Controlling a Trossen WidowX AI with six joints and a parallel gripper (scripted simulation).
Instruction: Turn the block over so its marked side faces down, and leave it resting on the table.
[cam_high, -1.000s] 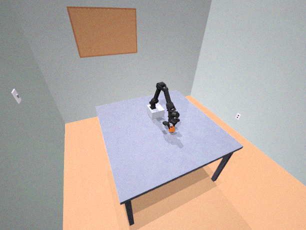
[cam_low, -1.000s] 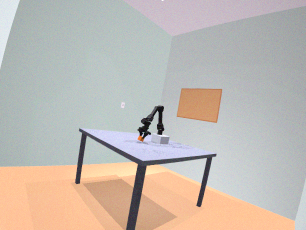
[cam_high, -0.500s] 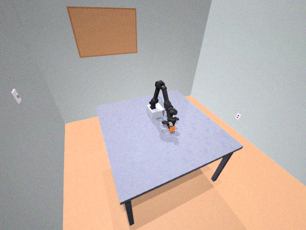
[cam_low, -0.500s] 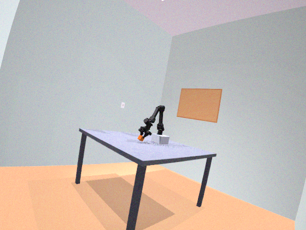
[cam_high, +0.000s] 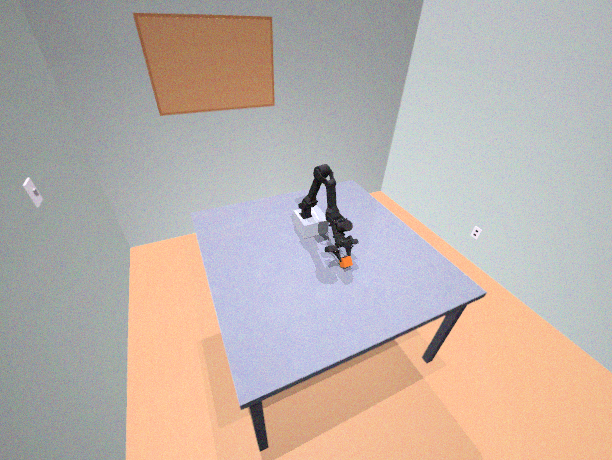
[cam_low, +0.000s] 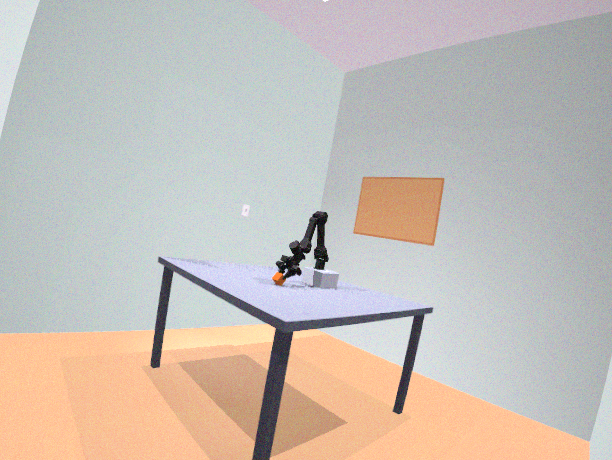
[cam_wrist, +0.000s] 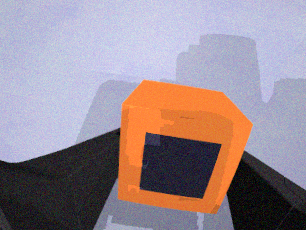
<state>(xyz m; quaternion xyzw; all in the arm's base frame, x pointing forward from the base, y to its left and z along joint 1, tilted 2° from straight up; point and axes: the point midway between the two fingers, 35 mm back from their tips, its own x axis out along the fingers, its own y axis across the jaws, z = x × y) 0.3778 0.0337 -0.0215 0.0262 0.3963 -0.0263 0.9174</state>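
block pinched low over the table

the black parallel-jaw gripper is closed on the small orange cube block. its dark square marked face meets the wrist camera. the block hangs low over the lavender table top, at 5 o'clock from the white base box.

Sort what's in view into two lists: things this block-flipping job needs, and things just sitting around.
Part of the job:
- orange cube block with a dark square mark
- black parallel-jaw gripper, shut on the block
- lavender table top

Just around:
- white base box
- brown wall board
- white wall outlet
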